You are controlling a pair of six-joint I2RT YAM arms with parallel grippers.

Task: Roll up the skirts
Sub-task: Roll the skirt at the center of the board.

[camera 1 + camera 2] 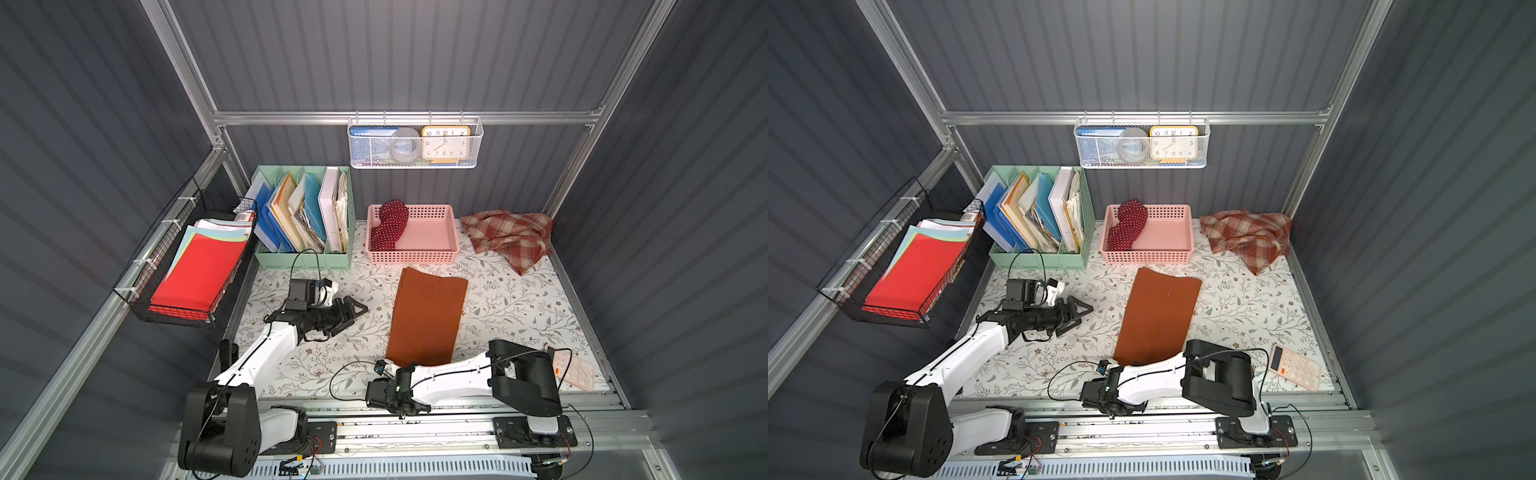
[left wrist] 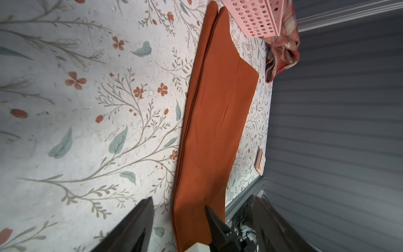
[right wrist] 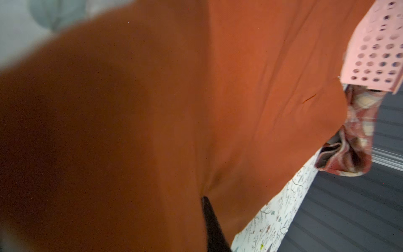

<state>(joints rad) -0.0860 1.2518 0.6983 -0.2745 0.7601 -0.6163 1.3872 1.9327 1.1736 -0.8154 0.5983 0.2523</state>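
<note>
Nearest, the right gripper appears pinched shut on the near hem of the rust-orange skirt, folded into a long strip for rolling. The left gripper hovers alongside, wide open, empty. Beyond, the polka-dot skirt sits bundled in the pink basket; the plaid skirt lies crumpled, seemingly waiting.

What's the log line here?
left gripper: open, empty | right gripper: at rust skirt's near end, grip unclear | rust skirt: flat, unrolled | dotted skirt: in basket | plaid skirt: crumpled
</note>
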